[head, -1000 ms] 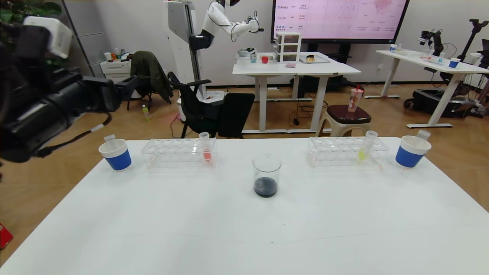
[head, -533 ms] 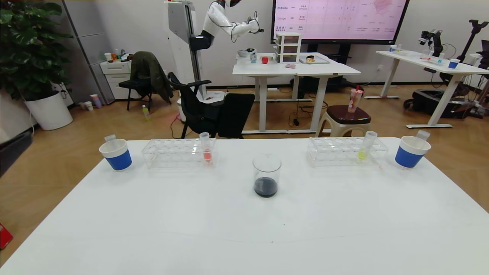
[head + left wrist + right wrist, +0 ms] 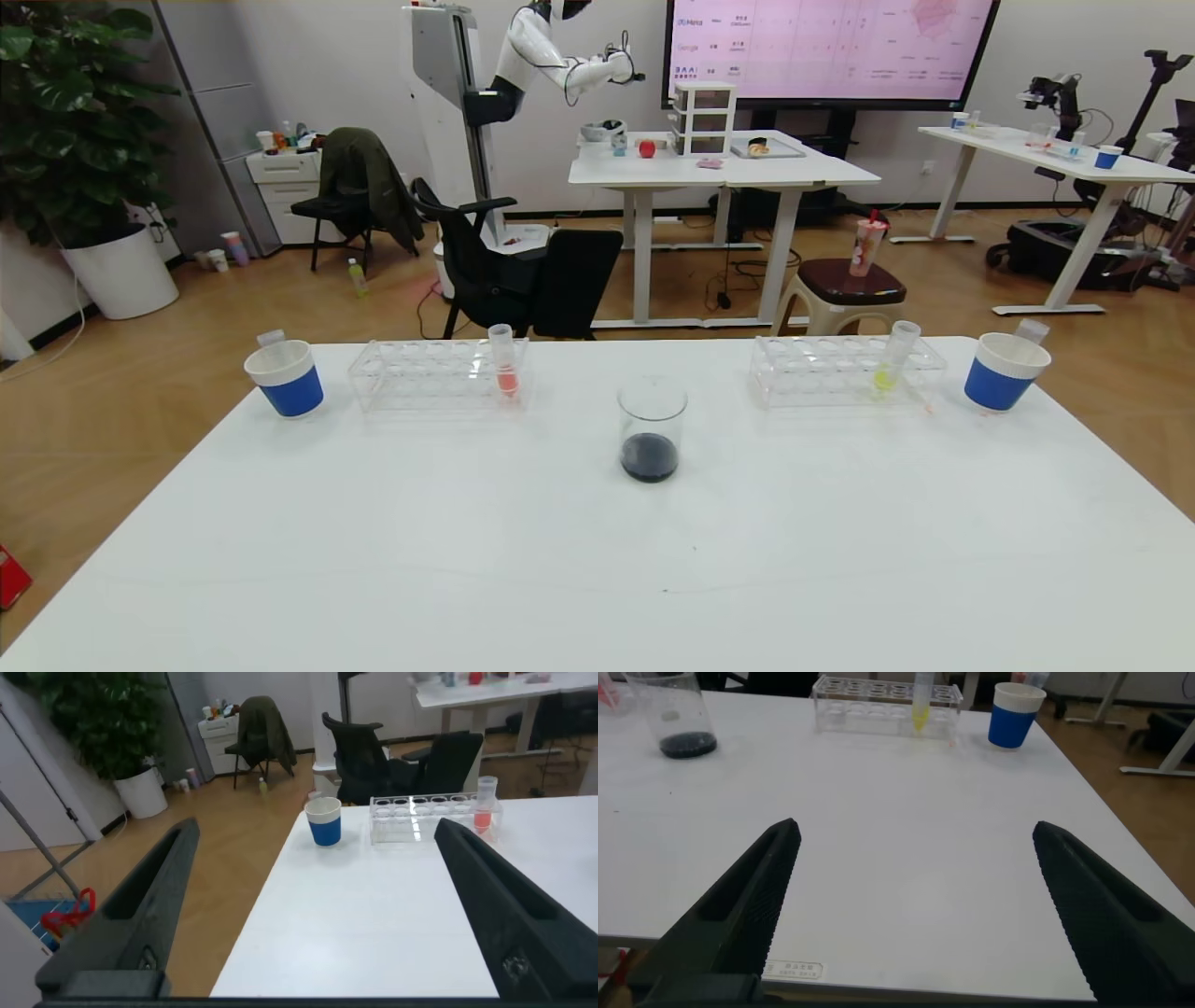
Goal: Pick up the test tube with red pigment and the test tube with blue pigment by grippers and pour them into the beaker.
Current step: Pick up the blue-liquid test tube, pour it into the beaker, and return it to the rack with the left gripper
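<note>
1. Head view showed you the beaker mid-table, dark liquid inside; red tube visible, no blue tube visible.
2. Left gripper and right gripper stood spread, empty.
3. You should have held both back.

Beaker sitting mid-table, w/ liquid in it. Left rack standing behind-left, holding one tube; left cup sitting further left. Right rack standing behind-right w/ a tube; right cup sitting beyond.

Both hands (parted wide)
</note>
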